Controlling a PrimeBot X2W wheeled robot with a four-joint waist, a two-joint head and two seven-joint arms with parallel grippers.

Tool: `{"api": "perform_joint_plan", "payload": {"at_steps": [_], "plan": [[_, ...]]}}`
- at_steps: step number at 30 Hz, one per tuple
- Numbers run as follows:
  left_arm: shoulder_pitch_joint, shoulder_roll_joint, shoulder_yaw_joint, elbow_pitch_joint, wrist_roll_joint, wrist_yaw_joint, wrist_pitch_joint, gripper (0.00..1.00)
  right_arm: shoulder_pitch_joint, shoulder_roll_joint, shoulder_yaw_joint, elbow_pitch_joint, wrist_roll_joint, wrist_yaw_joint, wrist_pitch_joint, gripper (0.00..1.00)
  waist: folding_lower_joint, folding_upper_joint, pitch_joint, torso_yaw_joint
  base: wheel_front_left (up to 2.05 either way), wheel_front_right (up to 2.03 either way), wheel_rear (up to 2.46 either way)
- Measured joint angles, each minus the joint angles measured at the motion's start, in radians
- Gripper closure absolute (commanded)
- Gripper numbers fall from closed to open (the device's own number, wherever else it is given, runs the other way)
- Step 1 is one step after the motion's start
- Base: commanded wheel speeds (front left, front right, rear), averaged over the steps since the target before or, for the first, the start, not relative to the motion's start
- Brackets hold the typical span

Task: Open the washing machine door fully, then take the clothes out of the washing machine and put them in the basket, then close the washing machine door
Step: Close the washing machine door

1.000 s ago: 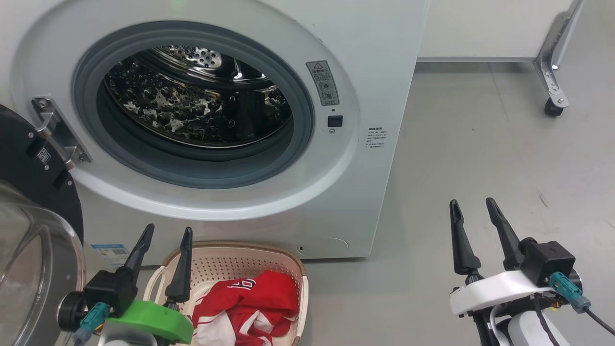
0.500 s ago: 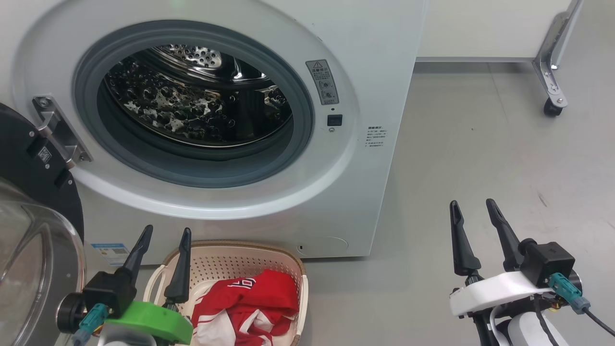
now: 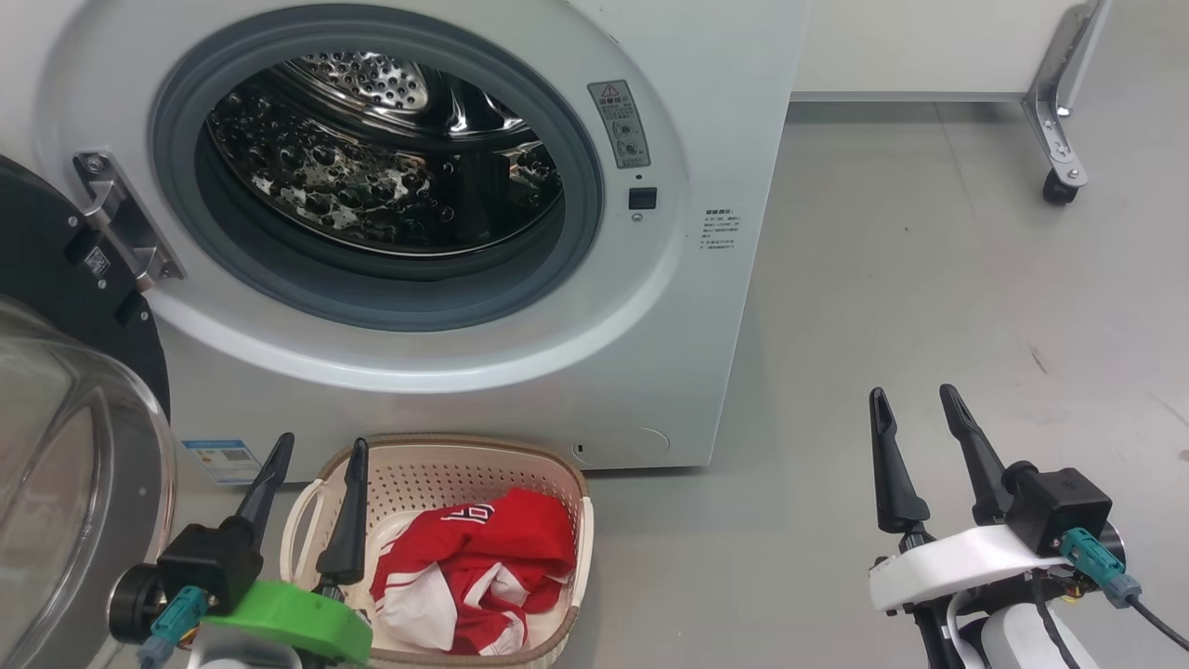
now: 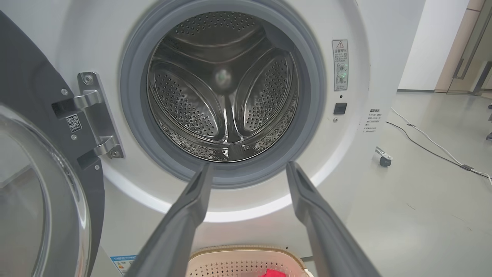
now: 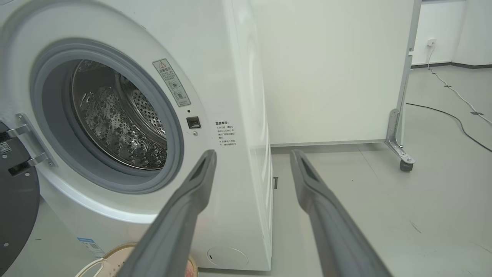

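Nearest, the left hand (image 3: 322, 442) and the right hand (image 3: 911, 390) both stand spread and empty, the left by the basket (image 3: 578, 502), the right over bare floor (image 3: 929, 279). The clothes (image 3: 483, 567) lie heaped in the basket, before the washing machine (image 3: 734, 93). Beyond, its drum (image 3: 372, 158) looks bare, so unloading seems done — only the washing machine door (image 3: 37, 269), swung wide at left, remains to shut.

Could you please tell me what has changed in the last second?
The head camera shifted: the washing machine and the basket sit slightly higher in the head view, yet they did not move themselves. Nothing was gripped or released. The left end effector and right end effector stay open and empty, the clothes stay in the basket, and the door stays open.
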Motion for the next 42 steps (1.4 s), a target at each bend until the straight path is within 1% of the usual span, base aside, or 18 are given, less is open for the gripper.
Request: {"api": "perform_joint_plan", "payload": {"at_steps": [24, 27, 42], "plan": [[0.001, -0.004, -0.003, -0.021, 0.017, 0.001, 0.0, 0.0, 0.0, 0.0, 0.012, 0.003, 0.0, 0.001, 0.0, 0.0, 0.0, 0.0, -0.003, 0.005, -1.31, 1.4, -0.09], [0.005, -0.01, -0.006, -0.023, -0.018, 0.0, 0.0, 0.0, 0.0, 0.0, 0.013, 0.004, 0.0, 0.001, 0.0, 0.0, 0.0, 0.0, -0.005, 0.005, -1.04, 1.04, 0.0], [0.012, -0.009, -0.008, -0.034, -0.02, -0.002, 0.0, 0.0, 0.0, 0.002, 0.013, 0.004, 0.002, 0.001, 0.001, 0.0, 0.0, 0.0, -0.001, 0.005, -0.67, 0.67, 0.0]]}}
